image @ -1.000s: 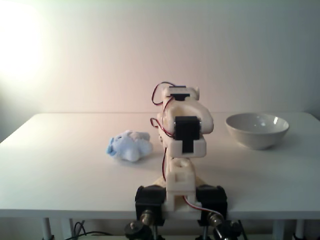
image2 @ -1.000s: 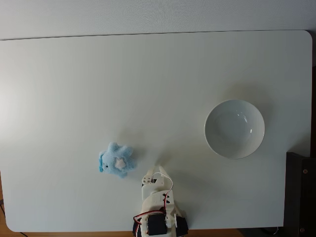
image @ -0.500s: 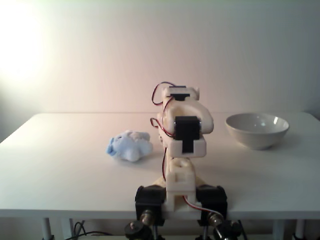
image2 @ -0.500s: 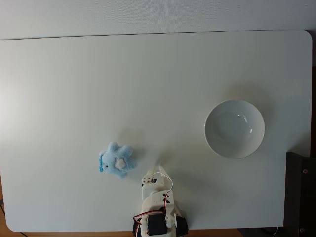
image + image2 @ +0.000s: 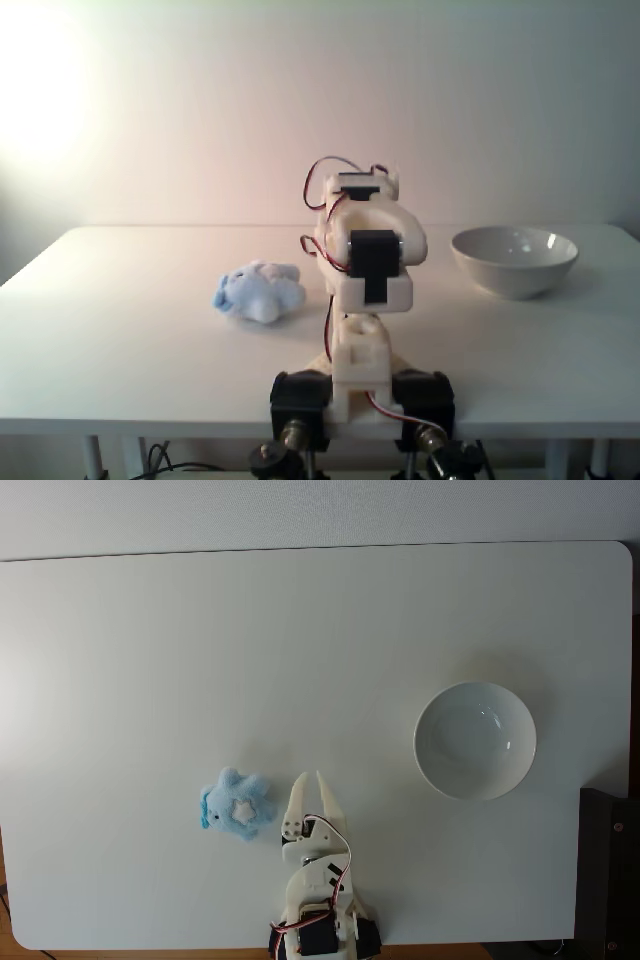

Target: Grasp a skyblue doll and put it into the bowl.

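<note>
On the white worktop [image 5: 320, 630] the doll [image 5: 235, 807] lies on its own, pale blue with a whitish star-shaped patch facing up in the top-down fixed view. From the front fixed view it [image 5: 258, 291] sits left of the arm, a fuzzy lump with a paler patch on its upper side.

The bowl [image 5: 475, 740] stands well to the right of the doll in the top-down view, upright, with nothing in it; its glossy inside catches a small highlight. In the front view the bowl [image 5: 514, 260] is right of the arm, off-white, tapering to a narrow base.

The arm [image 5: 365, 300] is white printed plastic with black servos and red wires, clamped to the near edge of the worktop. In the top-down view the gripper [image 5: 311, 780] points away from the base, just right of the doll and not touching it. Its two tips stand slightly apart with a narrow gap between them, and nothing is held. In the front view the arm's own body hides the gripper.

No brand, label or writing can be read on any of these. A dark object [image 5: 608, 875] stands at the right edge, beyond the worktop.
</note>
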{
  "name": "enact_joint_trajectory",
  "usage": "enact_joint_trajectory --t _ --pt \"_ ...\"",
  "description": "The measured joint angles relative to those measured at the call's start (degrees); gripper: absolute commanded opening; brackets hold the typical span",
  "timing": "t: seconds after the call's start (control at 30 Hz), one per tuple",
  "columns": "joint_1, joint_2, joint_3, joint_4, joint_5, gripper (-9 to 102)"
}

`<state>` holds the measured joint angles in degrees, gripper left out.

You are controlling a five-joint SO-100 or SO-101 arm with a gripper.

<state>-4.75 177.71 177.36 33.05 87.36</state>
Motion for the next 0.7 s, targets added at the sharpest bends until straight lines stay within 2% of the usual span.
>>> enact_joint_trajectory --t 0.23,0.4,0.53,0.7 --pt "0.00 0.00 0.00 -20.13 0.09 4" --pt "0.00 0.00 0.00 -31.46 0.18 3" --pt "0.00 0.00 0.00 -37.35 -0.35 4" --pt "0.00 0.00 0.00 -39.02 -0.53 6"
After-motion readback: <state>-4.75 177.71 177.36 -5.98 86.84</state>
